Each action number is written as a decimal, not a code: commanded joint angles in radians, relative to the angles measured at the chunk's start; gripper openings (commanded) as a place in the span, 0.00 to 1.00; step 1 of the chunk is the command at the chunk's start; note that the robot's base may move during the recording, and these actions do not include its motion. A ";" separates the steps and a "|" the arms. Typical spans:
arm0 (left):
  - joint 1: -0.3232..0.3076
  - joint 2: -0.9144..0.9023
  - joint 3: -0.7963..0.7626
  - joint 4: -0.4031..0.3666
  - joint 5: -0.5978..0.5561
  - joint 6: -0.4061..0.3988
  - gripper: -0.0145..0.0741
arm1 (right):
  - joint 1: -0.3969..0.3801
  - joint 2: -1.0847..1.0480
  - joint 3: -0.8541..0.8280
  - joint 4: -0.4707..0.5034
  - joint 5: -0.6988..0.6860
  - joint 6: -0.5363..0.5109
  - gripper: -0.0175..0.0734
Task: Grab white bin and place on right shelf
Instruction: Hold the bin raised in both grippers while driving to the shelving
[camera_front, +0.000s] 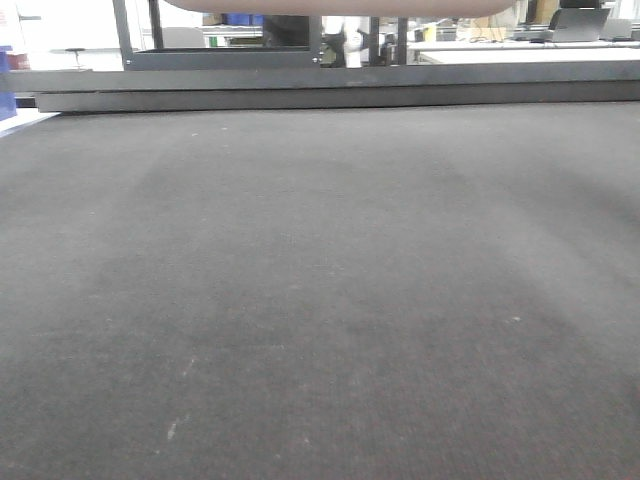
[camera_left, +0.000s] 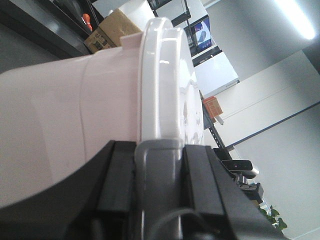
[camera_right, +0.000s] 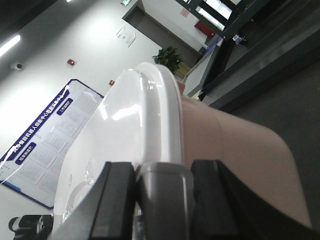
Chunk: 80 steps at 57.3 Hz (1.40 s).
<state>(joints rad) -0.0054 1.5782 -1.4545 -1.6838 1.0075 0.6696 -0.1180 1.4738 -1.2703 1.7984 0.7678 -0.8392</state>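
Black left gripper (camera_left: 157, 150) and right gripper (camera_right: 162, 172) each clamp an end rim of white bin (camera_left: 60, 110), held high above carpet (camera_front: 320, 300); stiff, smooth, bulky plastic, likely slippery, best gripped by both rims

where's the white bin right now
The white bin hangs above the grey floor, gripped at its ends by the left claw and right claw; the front view shows only its underside at the top edge.
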 joint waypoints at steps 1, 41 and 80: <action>-0.054 -0.054 -0.037 -0.085 0.322 0.009 0.03 | 0.037 -0.049 -0.039 0.104 0.131 -0.008 0.26; -0.054 -0.054 -0.037 -0.085 0.322 0.009 0.03 | 0.037 -0.049 -0.039 0.104 0.021 -0.008 0.26; -0.054 -0.054 -0.037 -0.085 0.322 0.009 0.03 | 0.037 -0.049 -0.039 0.104 0.019 -0.008 0.26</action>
<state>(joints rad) -0.0177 1.5782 -1.4545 -1.6664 1.0513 0.6570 -0.1072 1.4722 -1.2703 1.8004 0.6599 -0.8392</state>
